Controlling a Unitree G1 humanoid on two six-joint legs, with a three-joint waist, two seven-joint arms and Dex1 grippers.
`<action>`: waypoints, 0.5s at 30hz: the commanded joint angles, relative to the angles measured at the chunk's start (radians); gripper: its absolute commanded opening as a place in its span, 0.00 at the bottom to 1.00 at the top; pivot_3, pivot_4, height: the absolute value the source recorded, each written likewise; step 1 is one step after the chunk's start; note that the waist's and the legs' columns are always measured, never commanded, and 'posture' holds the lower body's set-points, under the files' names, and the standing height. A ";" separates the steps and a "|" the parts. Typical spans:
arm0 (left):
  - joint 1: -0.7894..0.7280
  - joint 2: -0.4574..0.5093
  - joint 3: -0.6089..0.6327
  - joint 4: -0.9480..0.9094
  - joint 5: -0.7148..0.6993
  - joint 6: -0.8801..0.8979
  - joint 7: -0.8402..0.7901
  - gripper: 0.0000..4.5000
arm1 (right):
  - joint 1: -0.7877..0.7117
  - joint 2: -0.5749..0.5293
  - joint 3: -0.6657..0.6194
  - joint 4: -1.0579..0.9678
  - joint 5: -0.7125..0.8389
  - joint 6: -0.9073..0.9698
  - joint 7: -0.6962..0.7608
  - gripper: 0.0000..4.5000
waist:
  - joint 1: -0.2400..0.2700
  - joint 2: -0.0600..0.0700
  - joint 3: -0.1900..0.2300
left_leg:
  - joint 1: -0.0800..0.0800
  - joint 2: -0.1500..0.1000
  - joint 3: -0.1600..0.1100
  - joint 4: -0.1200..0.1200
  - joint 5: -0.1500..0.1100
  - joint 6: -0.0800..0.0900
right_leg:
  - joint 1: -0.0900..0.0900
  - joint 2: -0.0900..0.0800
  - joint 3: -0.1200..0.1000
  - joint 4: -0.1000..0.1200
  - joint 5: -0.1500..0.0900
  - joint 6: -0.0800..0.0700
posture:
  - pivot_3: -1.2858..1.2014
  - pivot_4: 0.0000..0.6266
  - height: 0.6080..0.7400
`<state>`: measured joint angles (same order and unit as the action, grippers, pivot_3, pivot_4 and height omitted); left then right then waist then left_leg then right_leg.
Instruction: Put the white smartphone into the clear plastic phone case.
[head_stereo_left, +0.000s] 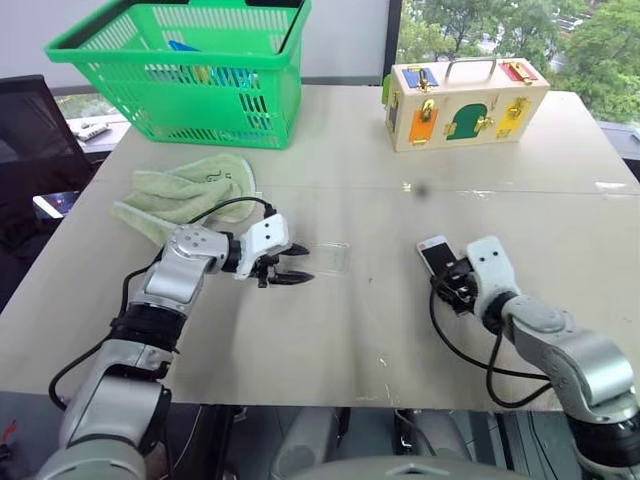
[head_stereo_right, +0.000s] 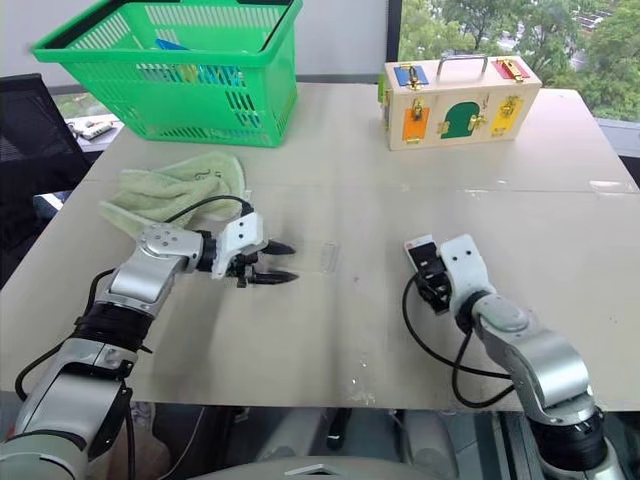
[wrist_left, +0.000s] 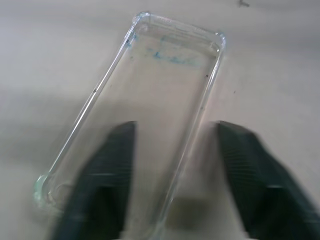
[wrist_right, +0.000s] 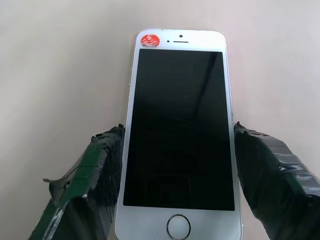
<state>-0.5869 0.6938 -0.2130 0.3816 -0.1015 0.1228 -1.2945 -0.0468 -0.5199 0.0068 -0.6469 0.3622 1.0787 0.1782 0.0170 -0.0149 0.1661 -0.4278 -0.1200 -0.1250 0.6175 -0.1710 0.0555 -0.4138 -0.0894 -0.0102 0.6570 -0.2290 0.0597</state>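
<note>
Nearest the front edge of the pale bench (head_stereo_left: 360, 330), the right end effector (wrist_right: 177, 165) has its two taped black fingers (wrist_right: 272, 175) standing either side of the white smartphone (head_stereo_left: 436, 255); one finger touches the phone's edge, the other stands just off it, so whether it truly grips I cannot tell. That flat phone, black screen up, with a small red sticker at its far end, lies on the bench right of centre.

Left of centre, the left end effector (head_stereo_left: 290, 264) is parted, its fingers set over the near end of the clear plastic phone case (head_stereo_left: 325, 258). One finger sits above the case's inside, the other outside its long rim. The case lies flat, open side up.

Bare bench stretches between case and phone, and along the front and right edges. A crumpled pale green cloth (head_stereo_left: 185, 195) lies behind the left arm. At the far left corner a green plastic basket (head_stereo_left: 190, 70) holds a few coloured items, too hidden to name. A wooden latch box (head_stereo_left: 465, 100) stands at the far edge, right of centre.
</note>
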 joint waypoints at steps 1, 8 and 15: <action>0.001 -0.012 -0.024 0.021 -0.002 0.002 -0.053 0.13 | 0.059 -0.051 -0.103 -0.081 0.029 -0.049 0.083 0.65 | -0.003 0.000 0.000 | 0.000 0.000 0.000 0.000 0.000 0.000 | 0.000 0.000 0.000 0.000 0.000 0.000 | 0.52 0.24 1.00; -0.011 -0.057 -0.055 -0.184 -0.062 0.141 -0.114 0.00 | 0.189 -0.064 -0.262 -0.193 0.125 -0.120 0.203 0.02 | -0.003 0.001 0.000 | -0.001 0.000 -0.002 0.001 0.000 0.000 | 0.000 0.000 -0.001 0.000 -0.001 0.002 | 0.52 0.24 1.00; -0.053 -0.163 -0.120 -0.321 -0.077 0.292 -0.066 0.00 | 0.270 -0.072 -0.356 -0.223 0.145 -0.159 0.222 0.01 | -0.006 0.001 0.000 | -0.002 0.001 -0.002 0.001 0.000 0.000 | 0.000 0.000 -0.001 0.000 -0.001 0.002 | 0.52 0.24 1.00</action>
<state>-0.6174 0.5501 -0.3247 0.0912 -0.1719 0.3905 -1.3860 0.2147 -0.5832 -0.3100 -0.8301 0.5096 0.9500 0.4008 0.0107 -0.0136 0.1659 -0.4300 -0.1194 -0.1266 0.6183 -0.1710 0.0557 -0.4138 -0.0894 -0.0114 0.6570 -0.2302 0.0616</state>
